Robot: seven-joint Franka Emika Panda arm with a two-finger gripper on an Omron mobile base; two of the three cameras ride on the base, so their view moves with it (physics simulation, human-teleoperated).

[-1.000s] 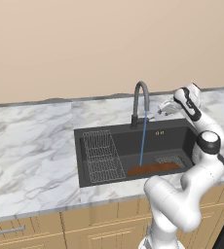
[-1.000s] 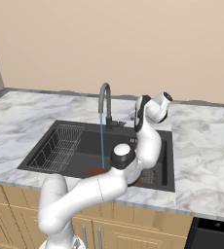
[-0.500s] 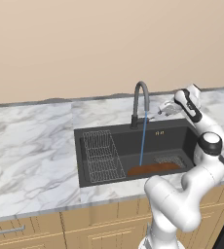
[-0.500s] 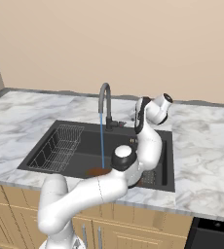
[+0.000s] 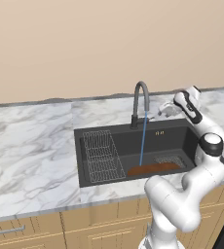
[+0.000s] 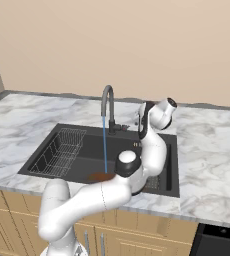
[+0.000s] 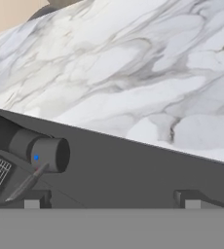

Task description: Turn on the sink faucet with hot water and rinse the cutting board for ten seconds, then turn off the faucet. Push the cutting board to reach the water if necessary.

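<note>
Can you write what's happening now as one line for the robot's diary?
faucet: on | water: hitting cutting board in sink | gripper: beside faucet, state unclear

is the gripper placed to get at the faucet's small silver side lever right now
Probably yes: the gripper hangs just right of the slim dark grey gooseneck faucet, beside its base, and nothing stands between them.

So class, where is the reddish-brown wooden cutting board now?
The cutting board lies on the black sink's floor, under the blue water stream, right of the wire rack.
</note>
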